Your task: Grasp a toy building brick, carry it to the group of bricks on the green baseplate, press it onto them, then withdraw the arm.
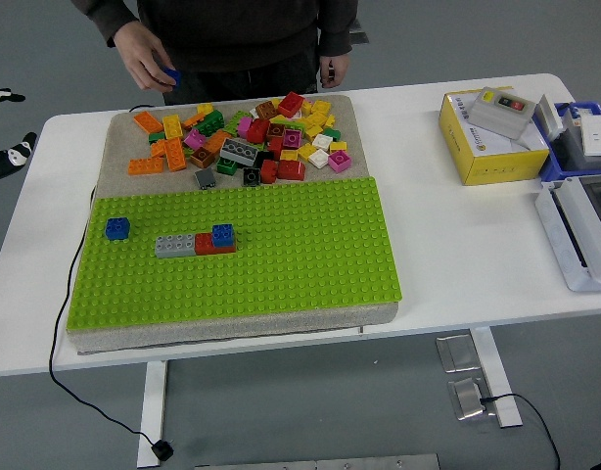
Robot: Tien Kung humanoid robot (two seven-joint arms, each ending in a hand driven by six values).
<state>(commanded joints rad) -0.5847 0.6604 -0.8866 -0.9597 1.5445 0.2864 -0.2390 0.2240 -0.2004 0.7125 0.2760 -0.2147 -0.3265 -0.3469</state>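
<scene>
On the green baseplate (pixel 300 264) stands a group of bricks: a grey brick (pixel 174 246) joined to a red brick (pixel 208 246) with a blue brick (pixel 223 234) on top. To their left a single blue brick (pixel 117 228) stands alone. Behind the plate, a pile of loose coloured bricks (pixel 252 137) lies on the beige mat (pixel 119 147). A person at the far side holds a small blue brick (pixel 170 75) in one hand (pixel 144 61), lifted beyond the table's far edge. The other hand (pixel 330 69) hangs by the body. The fingers of one robot hand show at the left edge.
A yellow box (pixel 486 142) with a grey switch unit (pixel 503 111) on top sits at the right. Beside it are a blue bin (pixel 567 147) and a white device (pixel 584 230). A black cable (pixel 70 284) runs down the left. Two black-and-white robot fingers show beyond the left edge.
</scene>
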